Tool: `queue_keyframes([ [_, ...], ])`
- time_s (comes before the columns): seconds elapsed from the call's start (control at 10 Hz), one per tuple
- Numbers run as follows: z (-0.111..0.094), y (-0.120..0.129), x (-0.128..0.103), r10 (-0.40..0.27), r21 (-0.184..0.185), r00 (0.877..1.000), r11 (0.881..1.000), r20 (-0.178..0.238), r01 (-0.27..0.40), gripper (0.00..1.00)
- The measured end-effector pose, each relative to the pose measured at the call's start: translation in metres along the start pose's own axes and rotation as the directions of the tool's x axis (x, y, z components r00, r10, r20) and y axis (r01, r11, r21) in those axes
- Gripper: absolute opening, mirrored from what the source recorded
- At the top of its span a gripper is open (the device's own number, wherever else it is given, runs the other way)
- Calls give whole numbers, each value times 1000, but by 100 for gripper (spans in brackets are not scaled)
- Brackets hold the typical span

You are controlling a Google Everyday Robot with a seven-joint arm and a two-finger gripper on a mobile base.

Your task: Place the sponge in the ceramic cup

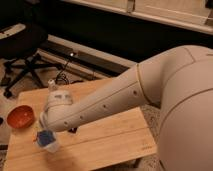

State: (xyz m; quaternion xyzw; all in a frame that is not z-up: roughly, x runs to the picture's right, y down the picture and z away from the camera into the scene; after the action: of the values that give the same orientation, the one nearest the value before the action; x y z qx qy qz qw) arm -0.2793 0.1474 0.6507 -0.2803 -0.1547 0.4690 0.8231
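The white ceramic cup [50,146] stands near the front left corner of the wooden table [110,142]. The blue sponge [46,136] sits at the cup's mouth, its top above the rim. My gripper [43,129] is right above the sponge and cup, at the end of the large white arm [115,102] that reaches in from the right. The wrist covers most of the gripper, and I cannot make out whether it touches the sponge.
An orange-red bowl [20,117] rests at the table's left edge. A small clear bottle [51,84] stands at the far left corner behind the wrist. A dark object [73,130] peeks out under the arm. A black office chair [25,55] stands beyond the table.
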Motion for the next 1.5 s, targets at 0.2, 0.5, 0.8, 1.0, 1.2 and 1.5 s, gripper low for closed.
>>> queue_keyframes([
  [0.2,4,5,-5,-24,5,1000,1000,1,24,0],
  [0.5,9,3,-16,-45,39,999,998,12,45,0],
  [0.8,16,0,-20,-62,61,998,996,11,61,12],
  [1.0,22,0,-16,-80,64,997,995,1,80,30],
  [1.2,24,-1,-13,-93,64,996,994,0,93,52],
  [1.5,24,-2,-13,-97,71,995,993,14,95,78],
])
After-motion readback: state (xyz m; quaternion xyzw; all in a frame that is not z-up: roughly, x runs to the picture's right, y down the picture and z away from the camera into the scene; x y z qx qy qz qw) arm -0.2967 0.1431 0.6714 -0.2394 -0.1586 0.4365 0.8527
